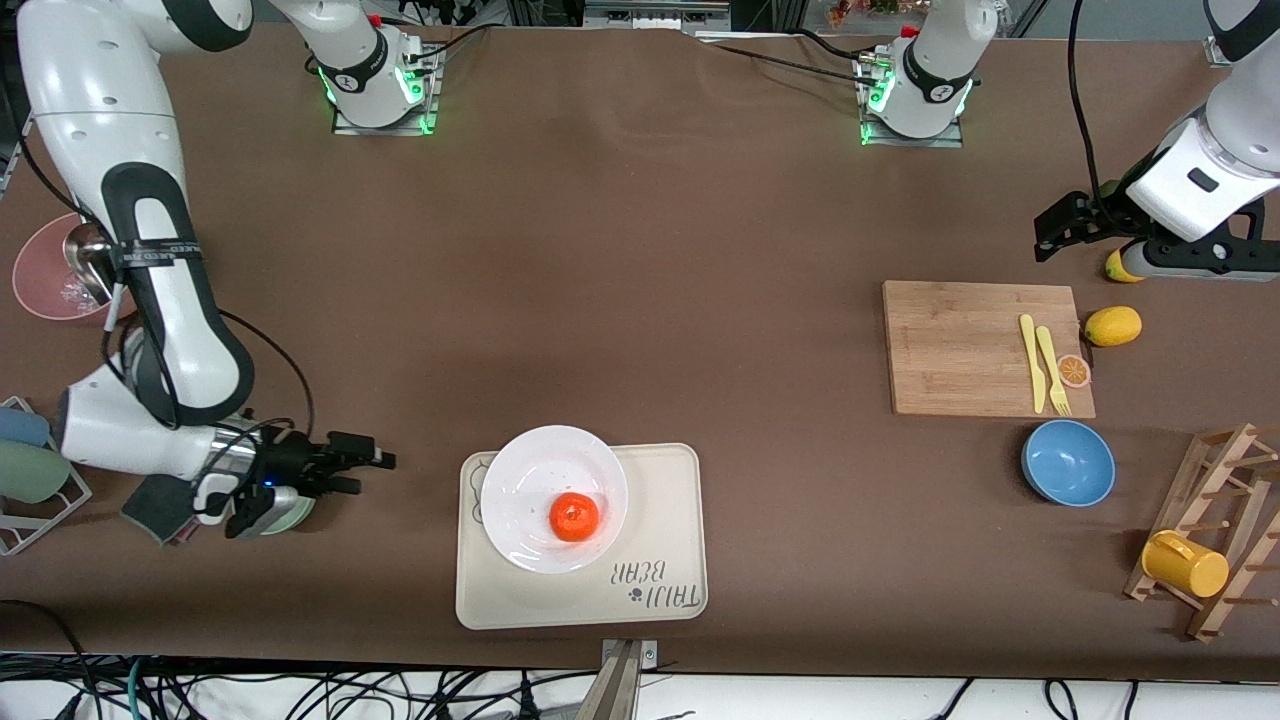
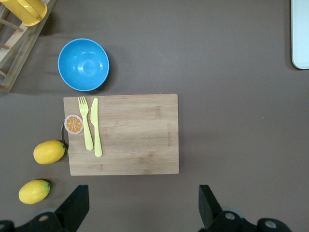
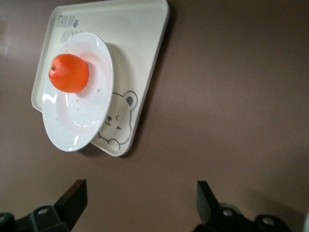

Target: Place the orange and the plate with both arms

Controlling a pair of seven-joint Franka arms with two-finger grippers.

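Observation:
The orange [image 1: 574, 517] lies in the white plate [image 1: 530, 470], which rests on the cream bear-print tray [image 1: 665, 500] near the table's front edge. The right wrist view shows the orange [image 3: 68, 73] on the plate [image 3: 79, 123] too. My right gripper [image 1: 365, 465] is open and empty, low over bare table beside the tray, toward the right arm's end; it also shows in the right wrist view [image 3: 140, 203]. My left gripper [image 1: 1062, 226] is open and empty, up over the table by the cutting board at the left arm's end; it also shows in the left wrist view [image 2: 143, 205].
A wooden cutting board [image 1: 985, 347] carries a yellow fork and knife [image 1: 1042, 362] and an orange slice [image 1: 1074, 371]. Two lemons [image 1: 1112, 326] lie beside it. A blue bowl [image 1: 1067, 462], a wooden rack with a yellow mug [image 1: 1185, 563] and a pink bowl [image 1: 50, 270] stand at the ends.

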